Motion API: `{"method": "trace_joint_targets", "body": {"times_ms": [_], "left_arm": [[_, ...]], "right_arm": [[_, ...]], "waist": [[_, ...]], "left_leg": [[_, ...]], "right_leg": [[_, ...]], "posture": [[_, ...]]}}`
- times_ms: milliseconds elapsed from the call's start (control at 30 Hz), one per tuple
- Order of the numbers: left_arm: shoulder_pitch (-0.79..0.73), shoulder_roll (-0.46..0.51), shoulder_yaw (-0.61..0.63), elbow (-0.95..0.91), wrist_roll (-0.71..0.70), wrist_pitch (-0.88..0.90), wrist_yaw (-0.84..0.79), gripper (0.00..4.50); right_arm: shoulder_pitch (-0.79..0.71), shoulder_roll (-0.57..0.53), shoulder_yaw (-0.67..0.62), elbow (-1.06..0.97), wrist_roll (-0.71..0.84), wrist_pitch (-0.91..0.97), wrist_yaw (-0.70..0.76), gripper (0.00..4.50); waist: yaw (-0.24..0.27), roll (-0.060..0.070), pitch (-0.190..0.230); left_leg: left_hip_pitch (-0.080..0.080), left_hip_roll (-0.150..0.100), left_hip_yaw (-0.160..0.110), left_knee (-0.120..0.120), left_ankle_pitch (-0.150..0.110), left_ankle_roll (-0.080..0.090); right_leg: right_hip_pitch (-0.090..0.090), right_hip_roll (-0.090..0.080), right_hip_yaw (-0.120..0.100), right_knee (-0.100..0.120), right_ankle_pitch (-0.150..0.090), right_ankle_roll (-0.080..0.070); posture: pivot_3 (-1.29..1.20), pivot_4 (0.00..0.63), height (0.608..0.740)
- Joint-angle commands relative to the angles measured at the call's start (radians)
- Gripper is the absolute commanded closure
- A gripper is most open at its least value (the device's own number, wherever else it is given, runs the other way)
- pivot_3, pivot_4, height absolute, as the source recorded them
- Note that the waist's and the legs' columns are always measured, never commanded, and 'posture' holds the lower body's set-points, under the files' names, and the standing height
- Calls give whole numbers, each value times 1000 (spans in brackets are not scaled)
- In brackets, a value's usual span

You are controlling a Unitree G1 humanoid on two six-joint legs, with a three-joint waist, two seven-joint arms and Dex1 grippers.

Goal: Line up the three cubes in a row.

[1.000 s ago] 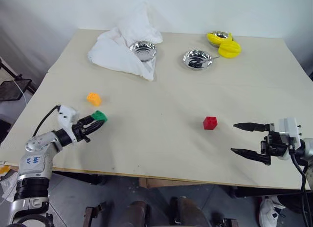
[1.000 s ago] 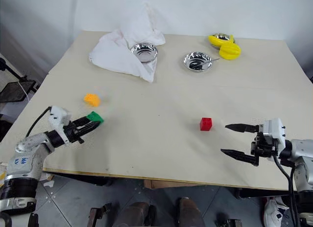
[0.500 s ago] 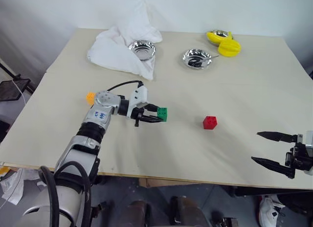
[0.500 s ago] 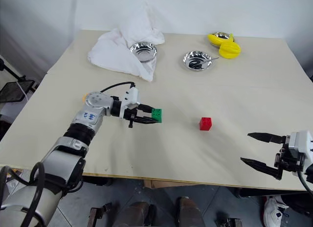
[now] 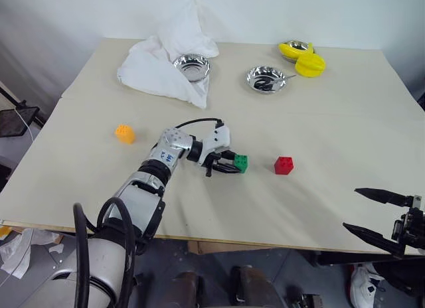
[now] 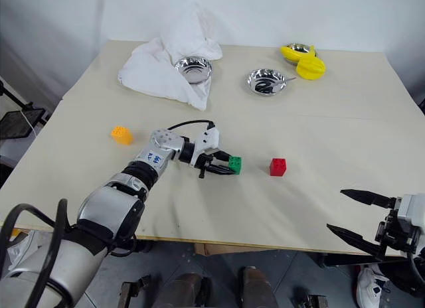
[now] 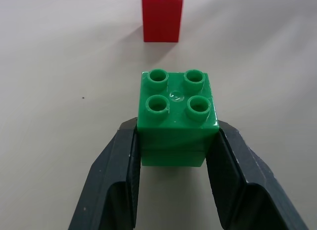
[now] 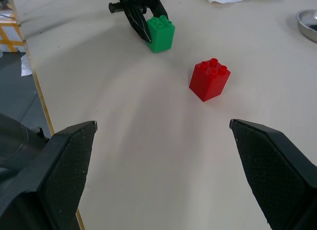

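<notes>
Carrying the pinched green cube [image 5: 240, 163], the left tool [image 5: 232, 166] has swung beside the red cube [image 5: 283, 164].

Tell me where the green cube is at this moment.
The green cube is near the table's middle, clamped in the left end effector, just left of the red cube and well right of the orange cube.

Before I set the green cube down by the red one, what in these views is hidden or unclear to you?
- Green cube: its underside is out of sight in the left wrist view, so whether it touches the table is unclear.
- Far steel bowl: partly wrapped by the white cloth in the eye views.
- Yellow objects: too small to identify.
- Dark item in the near bowl: too small to tell.
</notes>
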Motion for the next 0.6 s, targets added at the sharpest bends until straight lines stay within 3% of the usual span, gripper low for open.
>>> {"method": "trace_joint_targets", "body": {"times_ms": [33,567,600], "left_arm": [[-30,-3,20,12,17,-9,13,3012],[-20,32,73,38,45,-34,-4,3012],[-20,32,80,38,41,-38,-1,2294]], "right_arm": [[12,9,-34,-39,23,2,-15,0],[2,7,-23,-30,22,0,-15,0],[0,7,-22,-28,21,0,-14,0]], "waist": [[0,0,0],[0,0,0],[0,0,0]], "left_leg": [[0,0,0,0,0,0],[0,0,0,0,0,0],[0,0,0,0,0,0]], "right_leg": [[0,0,0,0,0,0],[0,0,0,1,0,0],[0,0,0,1,0,0]], "posture": [[0,150,740],[0,150,740],[0,150,740]]}}
